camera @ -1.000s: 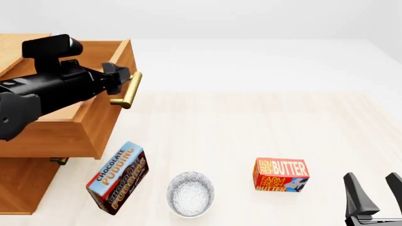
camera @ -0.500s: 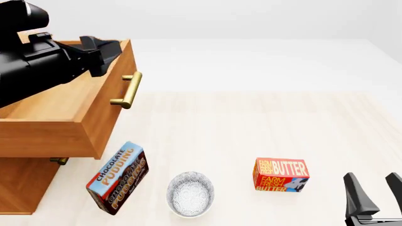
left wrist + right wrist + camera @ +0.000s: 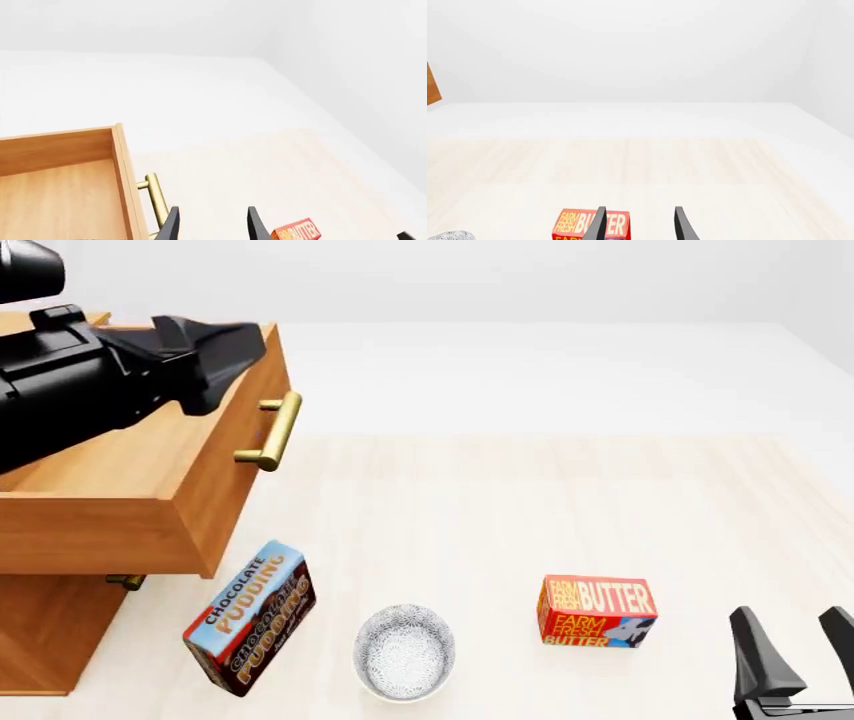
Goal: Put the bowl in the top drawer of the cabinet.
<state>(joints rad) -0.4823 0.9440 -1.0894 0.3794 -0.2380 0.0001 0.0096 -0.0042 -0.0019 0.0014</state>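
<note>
The speckled white bowl (image 3: 404, 652) sits upright on the table near the front edge, between two boxes, and its rim (image 3: 450, 235) just shows in the right wrist view. The cabinet (image 3: 54, 630) stands at the left with its top drawer (image 3: 134, 465) pulled out and nothing visible inside (image 3: 60, 195). The drawer's brass handle (image 3: 274, 430) is free. My left gripper (image 3: 234, 355) hovers open above the drawer's front right corner, holding nothing (image 3: 212, 227). My right gripper (image 3: 794, 650) stands open at the front right, far from the bowl (image 3: 639, 225).
A chocolate pudding box (image 3: 250, 617) lies left of the bowl, close to the cabinet. A red butter box (image 3: 597, 611) stands right of the bowl, to the left of the right gripper (image 3: 590, 225). The lower drawer's handle (image 3: 127, 581) peeks out under the open drawer.
The left gripper has left the top drawer's handle, risen and pulled back over the drawer, then edged slightly right. The drawer, bowl, boxes and right arm have stayed still.
</note>
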